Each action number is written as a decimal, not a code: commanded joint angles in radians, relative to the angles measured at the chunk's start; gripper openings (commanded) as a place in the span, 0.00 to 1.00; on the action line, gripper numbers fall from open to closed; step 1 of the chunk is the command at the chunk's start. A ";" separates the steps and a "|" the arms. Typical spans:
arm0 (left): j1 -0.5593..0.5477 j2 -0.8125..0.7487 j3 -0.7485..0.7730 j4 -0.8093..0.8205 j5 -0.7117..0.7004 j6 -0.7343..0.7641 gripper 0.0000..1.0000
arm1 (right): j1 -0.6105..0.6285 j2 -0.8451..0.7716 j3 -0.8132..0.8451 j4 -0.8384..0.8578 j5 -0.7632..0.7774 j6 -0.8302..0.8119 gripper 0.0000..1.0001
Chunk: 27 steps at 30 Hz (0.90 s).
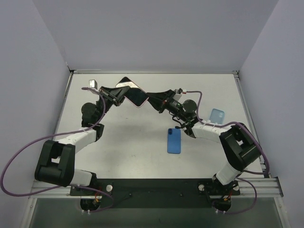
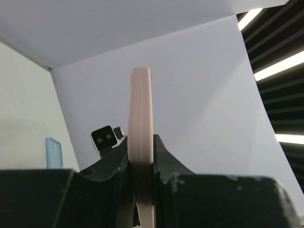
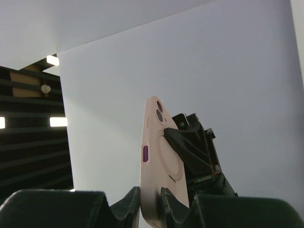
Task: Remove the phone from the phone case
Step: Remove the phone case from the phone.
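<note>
phone [image 1: 135,96] in its case [image 1: 127,84], pinched between both grippers

the pink case is held up off the table [image 1: 142,161], out toward the far side, with one arm reaching in from each side. the left gripper [image 1: 119,95] is closed on a long side, near the middle, and the right gripper [image 1: 153,100] on one end, so the case hangs between them like a bridge. from above, the dark screen faces up inside the pink rim, so the phone looks seated and nothing has come out yet.

i'd say it is held in the air like this so both sides can be reached. one gripper can hold the case firm while the other peels or pushes, and the table is not in the way.

from the left wrist the case [image 2: 141,142] shows edge-on and upright, its long side sunk between the two fingers [image 2: 164,159], which press on both faces. from the right wrist the back of the case [image 3: 156,166] shows its camera cutout at the top and a side button. the lower end sits right between that gripper's fingertips [image 3: 168,204], and the left gripper [image 3: 194,147] clamps it from behind.

a blue phone [image 1: 174,141] lies flat nearer the arms, and a pale blue case [image 1: 217,115] sits off to the right. both are well apart from the grippers.
</note>
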 commanded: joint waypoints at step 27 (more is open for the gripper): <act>-0.136 0.092 0.464 0.532 0.029 -0.151 0.00 | 0.051 0.272 0.565 0.326 0.331 0.506 0.00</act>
